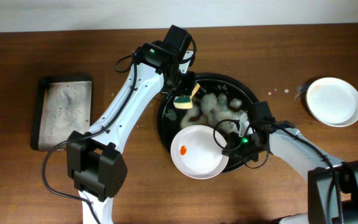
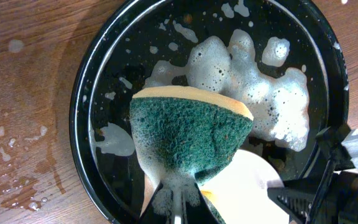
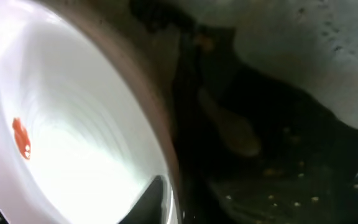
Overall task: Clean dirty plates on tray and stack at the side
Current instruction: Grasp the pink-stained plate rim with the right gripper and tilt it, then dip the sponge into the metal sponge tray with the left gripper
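Note:
The round black tray [image 1: 166, 127] holds white foam [image 1: 213, 106]. A white plate [image 1: 197, 152] with an orange smear [image 1: 183, 150] lies tilted over the tray's front rim. My right gripper [image 1: 229, 142] is shut on that plate's right edge; the right wrist view shows the plate [image 3: 61, 137] and one finger inside its rim. My left gripper [image 1: 184, 92] is shut on a green-and-yellow sponge [image 1: 184, 101] above the tray's back left part. In the left wrist view the sponge [image 2: 188, 134] hangs over the wet tray [image 2: 86, 93] and the plate [image 2: 241, 186]. A second white plate [image 1: 334, 101] lies on the table at the far right.
A rectangular black tray [image 1: 64, 112] with a grey inside lies at the left. Water drops dot the wooden table [image 1: 272, 92] near the round tray and show beside it in the left wrist view [image 2: 17, 143]. Cables trail from both arms.

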